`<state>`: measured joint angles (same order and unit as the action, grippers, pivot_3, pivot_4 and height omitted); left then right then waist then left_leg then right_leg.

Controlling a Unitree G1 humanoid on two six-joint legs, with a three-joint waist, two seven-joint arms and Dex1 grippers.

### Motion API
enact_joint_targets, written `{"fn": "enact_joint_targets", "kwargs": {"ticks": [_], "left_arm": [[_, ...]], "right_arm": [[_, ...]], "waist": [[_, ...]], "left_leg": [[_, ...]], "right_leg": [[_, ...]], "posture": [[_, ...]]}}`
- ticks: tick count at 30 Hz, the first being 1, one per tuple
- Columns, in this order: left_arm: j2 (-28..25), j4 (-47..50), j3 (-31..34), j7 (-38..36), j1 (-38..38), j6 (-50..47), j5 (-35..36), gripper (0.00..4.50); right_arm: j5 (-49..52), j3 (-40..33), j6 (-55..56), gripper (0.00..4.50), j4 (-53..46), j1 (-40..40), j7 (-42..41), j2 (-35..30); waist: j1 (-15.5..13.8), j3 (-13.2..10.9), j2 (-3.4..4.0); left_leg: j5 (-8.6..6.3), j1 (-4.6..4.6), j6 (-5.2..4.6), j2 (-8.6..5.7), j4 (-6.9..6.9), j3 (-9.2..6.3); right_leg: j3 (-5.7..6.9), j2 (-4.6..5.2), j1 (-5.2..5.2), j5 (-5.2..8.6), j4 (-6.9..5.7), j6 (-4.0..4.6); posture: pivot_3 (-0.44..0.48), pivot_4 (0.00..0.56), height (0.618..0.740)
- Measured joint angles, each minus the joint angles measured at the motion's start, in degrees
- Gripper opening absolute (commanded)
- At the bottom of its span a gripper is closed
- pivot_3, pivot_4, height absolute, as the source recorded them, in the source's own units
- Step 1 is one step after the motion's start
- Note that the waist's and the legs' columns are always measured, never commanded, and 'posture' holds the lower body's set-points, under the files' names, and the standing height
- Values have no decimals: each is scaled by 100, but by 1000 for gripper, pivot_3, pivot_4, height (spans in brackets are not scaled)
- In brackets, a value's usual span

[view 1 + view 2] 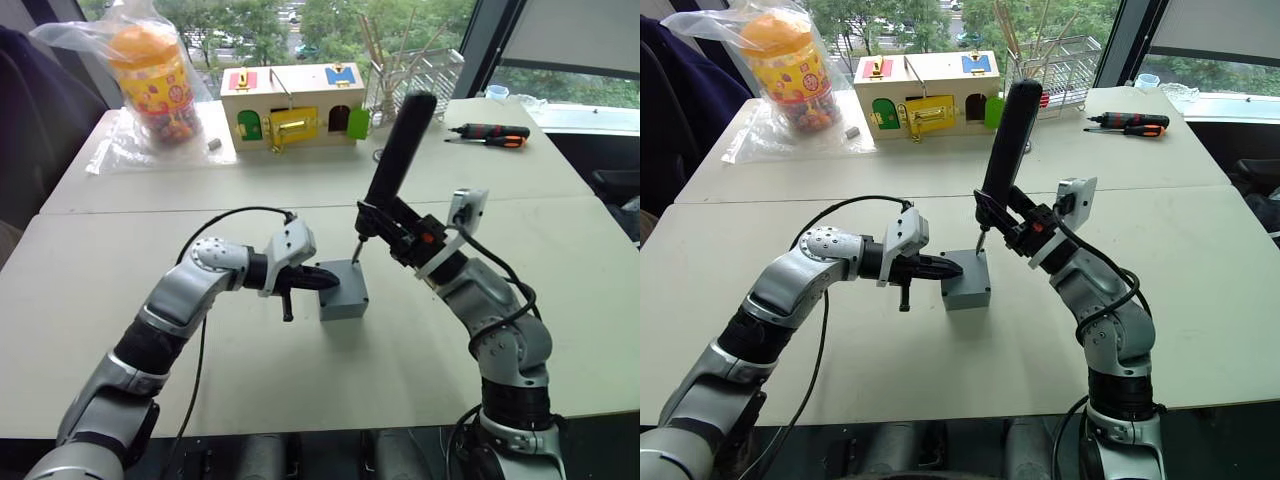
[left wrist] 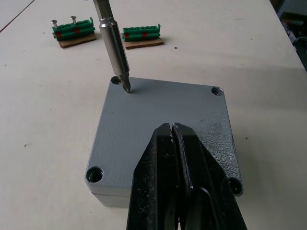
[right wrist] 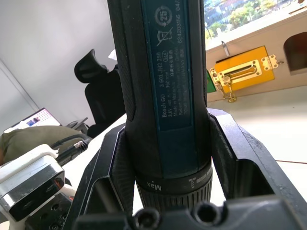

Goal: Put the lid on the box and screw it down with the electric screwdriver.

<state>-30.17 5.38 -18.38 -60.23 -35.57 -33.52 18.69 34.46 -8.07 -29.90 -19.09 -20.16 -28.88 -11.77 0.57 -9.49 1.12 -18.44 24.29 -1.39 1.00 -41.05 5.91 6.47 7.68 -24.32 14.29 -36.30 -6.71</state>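
Shut left jaws press the lid (image 2: 163, 120); right jaws clamp the electric screwdriver (image 1: 398, 150), whose bit, beside the hole, could skate off.

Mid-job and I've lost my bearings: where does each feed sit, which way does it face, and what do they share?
Head stereo pair: looks forward and down over both arms at the small grey plastic box, closed left pincer and right pincer.
Left wrist: looks along its shut black fingers, resting on the flat grey square lid, at the driver's metal bit.
Right wrist: looks along its fingers clamping the thick dark cylindrical electric screwdriver.
Shared: head and left wrist both show lid and bit.
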Motion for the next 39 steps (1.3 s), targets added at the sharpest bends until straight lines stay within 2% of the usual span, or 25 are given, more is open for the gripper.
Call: {"fn": "enact_joint_targets", "kwargs": {"ticks": [14, 18, 21, 39], "left_arm": [[-1, 5, -2, 17, 1, -27, 1, 0], [-13, 6, -16, 25, 15, -27, -67, 0], [-6, 5, -25, 66, 84, 25, -119, 0], [12, 33, -26, 92, 176, 10, -133, 0]], "right_arm": [[-290, 283, 453, 1756, 152, 76, -96, -204], [-610, 610, 719, 1756, 133, 119, -219, -307], [-811, 751, 772, 1756, 153, 106, -163, -307], [-994, 867, 897, 1756, 75, 362, -19, -272]], "waist": [[2, 1, -1], [10, 7, -6], [12, 12, -12], [7, 81, -74]], "left_leg": [[0, -5, 0, 0, -1, 0], [0, -40, 0, 1, 6, 0], [-3, -100, -1, 3, 21, -6], [-6, -101, -4, 9, 22, -27]], "right_leg": [[0, 0, 5, 0, -1, 0], [0, -1, 37, 0, 2, 0], [0, -1, 97, 3, 15, 1], [0, -1, 100, 3, 15, 2]], "posture": [[0, 150, 711], [0, 150, 711], [0, 150, 711], [0, 150, 711]]}}
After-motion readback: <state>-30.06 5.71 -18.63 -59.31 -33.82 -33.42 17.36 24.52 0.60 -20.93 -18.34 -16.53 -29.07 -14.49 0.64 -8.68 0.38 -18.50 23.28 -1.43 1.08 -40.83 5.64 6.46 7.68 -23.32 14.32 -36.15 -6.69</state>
